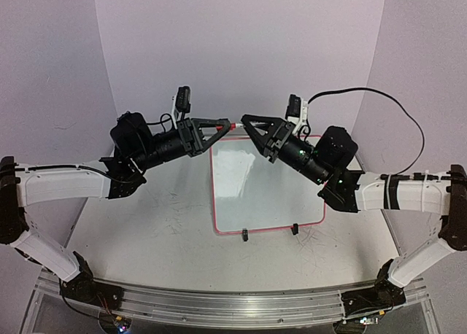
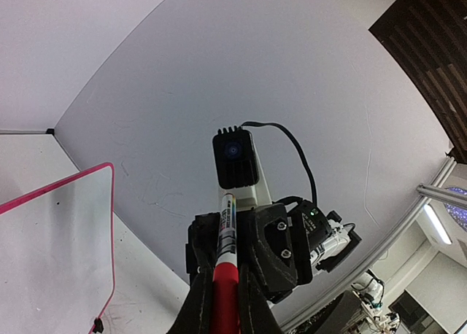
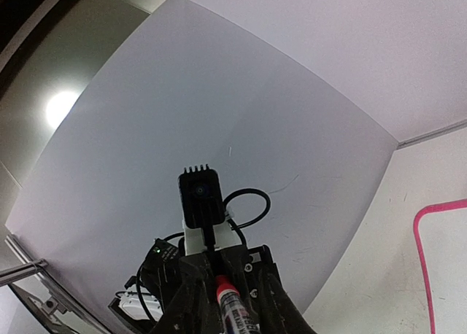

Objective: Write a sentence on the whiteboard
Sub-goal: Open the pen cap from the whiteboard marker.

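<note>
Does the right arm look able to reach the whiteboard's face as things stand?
Probably yes: the whiteboard lies close by the right claw with nothing lying on it. But the marker spans both claws, its red end in the shut left claw.

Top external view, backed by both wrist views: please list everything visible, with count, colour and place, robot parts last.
whiteboard: one, white with pink-red rim, on the table's centre, no writing visible
stand feet: two, black, at the board's near edge
marker: one, white barrel with red end, in the air over the board's far edge
table: one, pale and scuffed, under the board
cable: one, black, looping above the right arm
rail: one, silver, along the near edge under the arm bases
left end effector: one, black, shut on the marker's red end
right end effector: one, black, around the marker's white barrel, grip unclear
</note>
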### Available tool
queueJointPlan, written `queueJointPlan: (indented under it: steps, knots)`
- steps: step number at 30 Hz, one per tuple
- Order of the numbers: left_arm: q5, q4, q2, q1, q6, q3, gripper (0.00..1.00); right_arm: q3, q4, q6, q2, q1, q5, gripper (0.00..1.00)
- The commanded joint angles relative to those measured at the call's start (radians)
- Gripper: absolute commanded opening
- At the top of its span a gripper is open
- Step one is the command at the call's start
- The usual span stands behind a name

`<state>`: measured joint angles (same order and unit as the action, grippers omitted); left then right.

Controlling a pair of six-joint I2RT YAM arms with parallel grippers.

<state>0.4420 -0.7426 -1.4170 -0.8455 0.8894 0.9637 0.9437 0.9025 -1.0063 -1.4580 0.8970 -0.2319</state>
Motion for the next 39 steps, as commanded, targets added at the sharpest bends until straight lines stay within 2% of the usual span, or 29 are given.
queueJointPlan:
  steps: [1, 3, 7, 12, 19, 20, 28, 32, 34, 37, 39]
  knots:
    - [0.012, -0.057, 0.003, -0.005, 0.004, -0.006, 0.0, 0.056, 0.076, -0.031, -0.028, -0.005, -0.045, 0.25]
    - [0.013, -0.059, 0.006, -0.005, 0.003, -0.008, 0.0, 0.053, 0.083, -0.036, -0.031, -0.006, -0.049, 0.24]
    - [0.008, -0.061, 0.015, -0.005, 0.001, -0.017, 0.0, 0.05, 0.098, -0.041, -0.03, -0.009, -0.064, 0.12]
    - [0.007, -0.061, 0.025, -0.005, -0.006, -0.022, 0.0, 0.044, 0.107, -0.05, -0.031, -0.018, -0.108, 0.15]
    - [0.016, -0.06, 0.029, -0.005, -0.008, -0.022, 0.0, 0.045, 0.139, -0.068, -0.039, -0.032, -0.157, 0.09]
    - [0.018, -0.06, 0.029, -0.005, -0.007, -0.023, 0.0, 0.047, 0.143, -0.07, -0.041, -0.033, -0.167, 0.1]
    - [0.049, -0.06, 0.041, -0.003, -0.001, -0.029, 0.0, 0.001, 0.144, -0.125, -0.028, -0.107, -0.312, 0.46]
    - [0.059, -0.059, 0.044, -0.003, 0.001, -0.03, 0.0, -0.023, 0.127, -0.123, 0.002, -0.169, -0.422, 0.54]
    - [0.068, -0.057, 0.041, -0.003, 0.006, -0.029, 0.0, -0.017, 0.054, -0.103, 0.024, -0.212, -0.492, 0.61]
    - [0.101, -0.053, 0.022, -0.002, 0.025, -0.017, 0.0, 0.046, -0.161, -0.012, 0.037, -0.269, -0.621, 0.61]
    - [0.122, -0.049, 0.008, -0.003, 0.041, -0.012, 0.0, 0.067, -0.217, 0.037, 0.052, -0.278, -0.668, 0.63]
